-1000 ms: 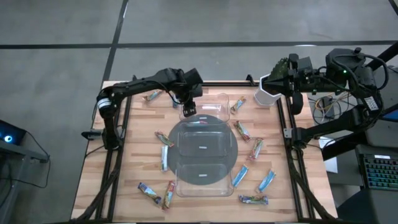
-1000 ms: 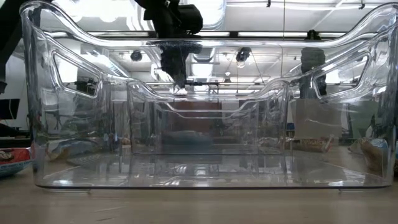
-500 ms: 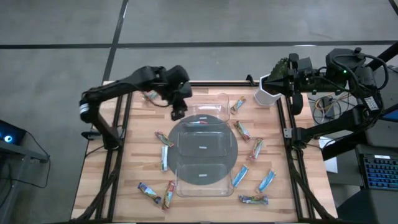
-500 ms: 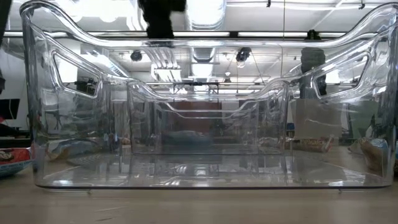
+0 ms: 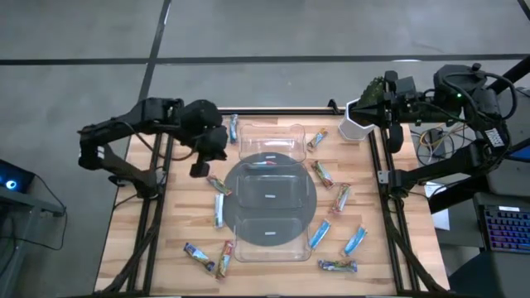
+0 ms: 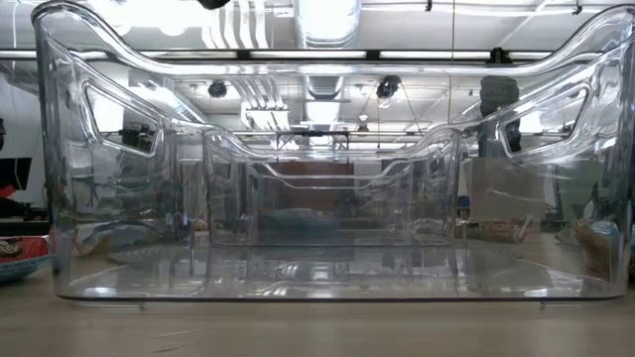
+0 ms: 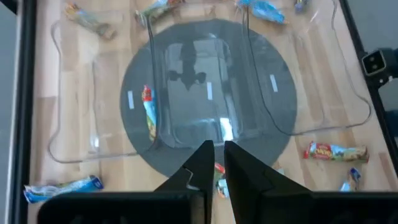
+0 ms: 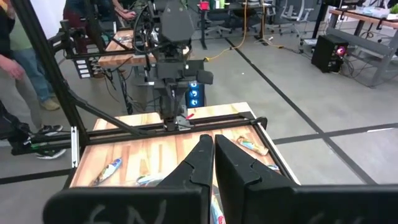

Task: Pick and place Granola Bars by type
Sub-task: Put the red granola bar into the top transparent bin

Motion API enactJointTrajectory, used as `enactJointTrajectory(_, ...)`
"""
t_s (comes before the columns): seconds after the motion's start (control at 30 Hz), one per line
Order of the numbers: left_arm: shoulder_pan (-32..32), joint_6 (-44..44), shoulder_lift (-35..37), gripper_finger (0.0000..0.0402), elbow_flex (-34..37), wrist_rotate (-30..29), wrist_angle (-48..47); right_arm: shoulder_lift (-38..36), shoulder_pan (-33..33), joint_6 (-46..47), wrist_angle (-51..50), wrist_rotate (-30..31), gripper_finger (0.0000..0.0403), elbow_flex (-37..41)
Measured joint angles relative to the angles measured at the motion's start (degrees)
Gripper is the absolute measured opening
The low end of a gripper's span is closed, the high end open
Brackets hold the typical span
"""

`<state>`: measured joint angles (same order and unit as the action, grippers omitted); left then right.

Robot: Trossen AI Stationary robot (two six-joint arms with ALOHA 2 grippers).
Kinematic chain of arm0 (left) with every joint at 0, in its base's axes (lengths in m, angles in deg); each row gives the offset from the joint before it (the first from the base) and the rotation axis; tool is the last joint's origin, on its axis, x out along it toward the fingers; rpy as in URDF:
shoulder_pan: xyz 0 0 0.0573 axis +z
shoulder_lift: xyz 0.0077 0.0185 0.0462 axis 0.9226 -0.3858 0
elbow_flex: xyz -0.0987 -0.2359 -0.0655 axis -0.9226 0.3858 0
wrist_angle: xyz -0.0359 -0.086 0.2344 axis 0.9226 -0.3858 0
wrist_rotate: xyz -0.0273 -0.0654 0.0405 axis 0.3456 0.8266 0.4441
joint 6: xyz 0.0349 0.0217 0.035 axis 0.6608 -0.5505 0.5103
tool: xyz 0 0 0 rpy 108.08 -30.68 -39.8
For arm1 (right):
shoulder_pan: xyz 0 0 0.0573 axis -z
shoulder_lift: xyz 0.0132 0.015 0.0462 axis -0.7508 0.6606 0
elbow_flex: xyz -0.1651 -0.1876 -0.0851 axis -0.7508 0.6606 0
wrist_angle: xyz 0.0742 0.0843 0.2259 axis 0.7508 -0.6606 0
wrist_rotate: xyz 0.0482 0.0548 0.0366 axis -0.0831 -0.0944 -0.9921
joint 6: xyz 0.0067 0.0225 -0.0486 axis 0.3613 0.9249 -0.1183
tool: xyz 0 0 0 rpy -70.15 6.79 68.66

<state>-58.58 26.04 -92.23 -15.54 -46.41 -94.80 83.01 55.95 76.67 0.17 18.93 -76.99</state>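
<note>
Several granola bars lie on the wooden table around a clear compartment tray [image 5: 240,242] that stands on a grey disc. Some bars lie right of it [image 5: 322,173], some left [image 5: 217,184], some at the near left [image 5: 199,253], and a light blue one at the far edge [image 5: 233,128]. One bar [image 7: 148,112] lies inside the tray's far compartment. My left gripper [image 7: 217,163] hangs shut and empty high above the table, left of the tray [image 5: 201,168]. My right gripper [image 8: 213,142] waits shut at the far right corner [image 5: 370,98].
A white cup [image 5: 356,126] stands at the far right corner under my right arm. Black frame rails [image 5: 157,207] run along the table's left and right edges. In the low view the tray's wall [image 6: 327,288] fills the picture. A person [image 8: 12,56] stands beyond the table.
My left gripper has left the tray's far compartment, gone toward the table's left edge and a little toward the near edge, and risen out of the low view. The bar in the far compartment has stayed where it was.
</note>
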Motion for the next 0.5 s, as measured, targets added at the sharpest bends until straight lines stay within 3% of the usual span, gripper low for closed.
enactJointTrajectory(0.3, 0.0, -2.1, -0.8, 0.0025, 10.4, -0.9, -5.0, 0.0, 0.0, 2.3, 0.0, 0.0, 0.0008, 0.1)
enactJointTrajectory(0.5, -0.1, -1.1, -1.1, 0.0083, 20.8, -3.9, -5.5, 0.0, 0.0, 3.0, 0.0, -0.4, 0.0009, 0.1)
